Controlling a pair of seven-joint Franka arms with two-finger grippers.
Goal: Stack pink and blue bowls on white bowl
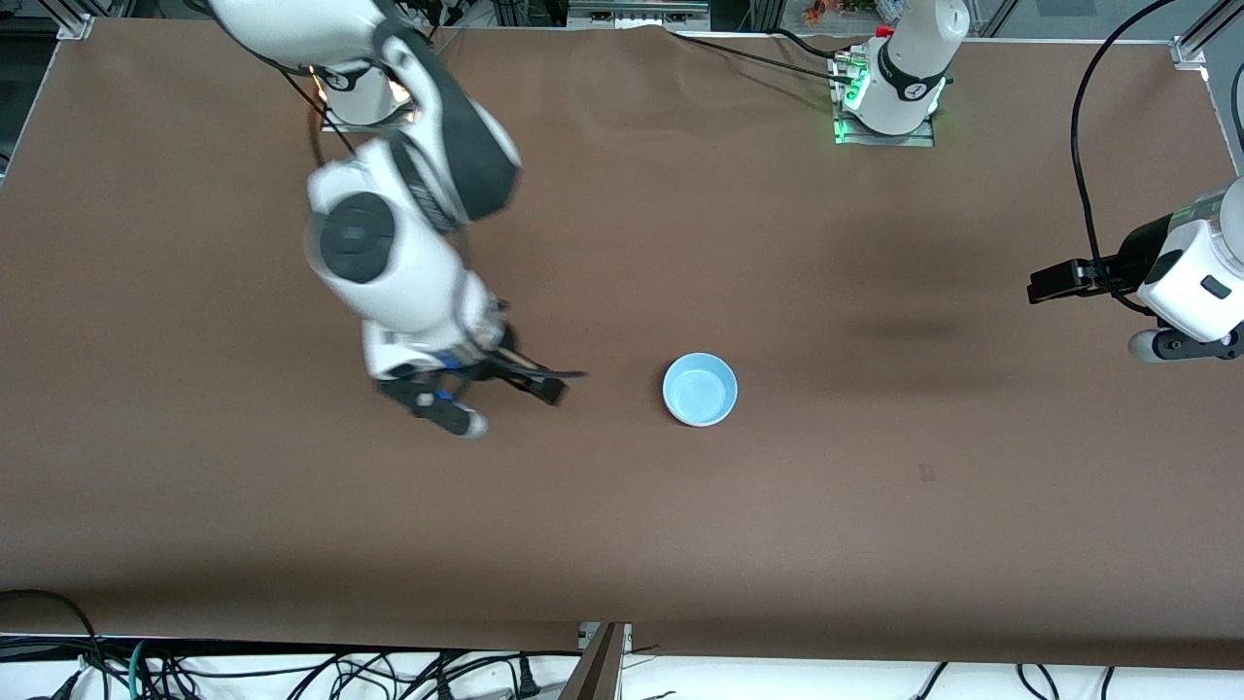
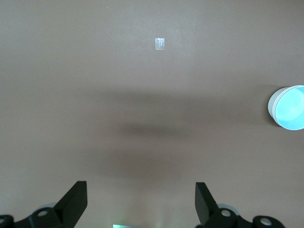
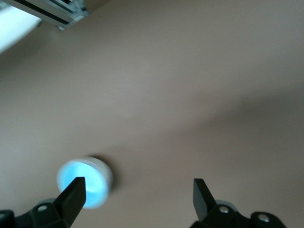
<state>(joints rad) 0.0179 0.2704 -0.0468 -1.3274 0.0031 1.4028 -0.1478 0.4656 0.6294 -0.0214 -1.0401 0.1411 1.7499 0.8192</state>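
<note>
A light blue bowl (image 1: 700, 389) sits mid-table, also seen in the left wrist view (image 2: 289, 108) and the right wrist view (image 3: 85, 183). Its outer wall looks white (image 2: 271, 107), as if it is nested in the white bowl. The pink bowl is hidden or out of view. My right gripper (image 1: 544, 387) (image 3: 137, 197) is open and empty, high over bare table beside the bowl toward the right arm's end. My left gripper (image 1: 1054, 282) (image 2: 141, 199) is open and empty, high over the left arm's end of the table, where the arm waits.
The brown table (image 1: 875, 544) is bare around the bowl. A small tape mark (image 1: 925, 473) (image 2: 160, 43) lies nearer the front camera than the bowl, toward the left arm's end. Cables hang below the table's front edge.
</note>
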